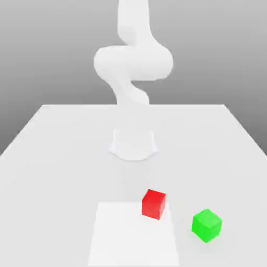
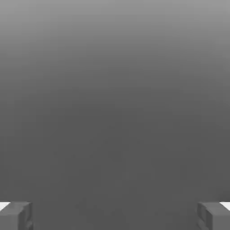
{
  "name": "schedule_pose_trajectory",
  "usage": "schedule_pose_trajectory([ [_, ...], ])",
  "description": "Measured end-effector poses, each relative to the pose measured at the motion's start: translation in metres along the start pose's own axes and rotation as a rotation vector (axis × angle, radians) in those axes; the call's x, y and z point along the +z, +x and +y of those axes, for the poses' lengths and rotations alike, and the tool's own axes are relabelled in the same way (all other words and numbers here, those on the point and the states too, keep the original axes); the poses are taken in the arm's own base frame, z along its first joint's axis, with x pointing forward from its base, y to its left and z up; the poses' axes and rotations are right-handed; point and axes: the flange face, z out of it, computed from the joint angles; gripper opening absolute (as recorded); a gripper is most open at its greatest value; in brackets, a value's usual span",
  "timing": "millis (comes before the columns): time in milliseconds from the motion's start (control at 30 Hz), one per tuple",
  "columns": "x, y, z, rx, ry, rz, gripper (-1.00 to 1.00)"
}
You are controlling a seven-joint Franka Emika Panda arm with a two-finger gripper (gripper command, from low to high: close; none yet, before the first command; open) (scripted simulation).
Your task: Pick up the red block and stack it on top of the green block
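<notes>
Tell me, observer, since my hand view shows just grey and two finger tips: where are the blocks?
Observer: The red block sits on the white table, in front of the arm's base.
Operator: And the green one?
Observer: The green block lies toward the exterior view's right of the red, apart from it.
Operator: Is anything between my fingers?
Observer: No; the claw is open, with fingertips wide apart, and both blocks rest on the table.

I see a small shiny red cube block (image 1: 154,203) sitting flat on the table, low in the exterior view, just right of the middle. A small bright green cube block (image 1: 207,225) sits flat too, lower right, near the red one but not touching.
</notes>
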Motion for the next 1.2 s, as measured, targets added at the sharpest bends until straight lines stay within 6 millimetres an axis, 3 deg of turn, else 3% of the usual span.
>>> schedule_pose_trajectory([
  [133,0.098,-0.039,0.018,0.068,-0.117,-0.091,0.0],
  [300,0.198,-0.1,0.065,0.16,-0.271,-0.196,0.0],
  [433,0.26,-0.16,0.12,0.243,-0.41,-0.278,0.0],
  [600,0.319,-0.246,0.205,0.348,-0.592,-0.369,0.0],
  [800,0.359,-0.279,0.24,0.363,-0.617,-0.382,0.0],
  [833,0.362,-0.282,0.243,0.362,-0.617,-0.382,-1.0],
  [1033,0.364,-0.283,0.244,0.361,-0.616,-0.382,-1.0],
  [1200,0.342,-0.268,0.226,0.363,-0.615,-0.379,-1.0],
])
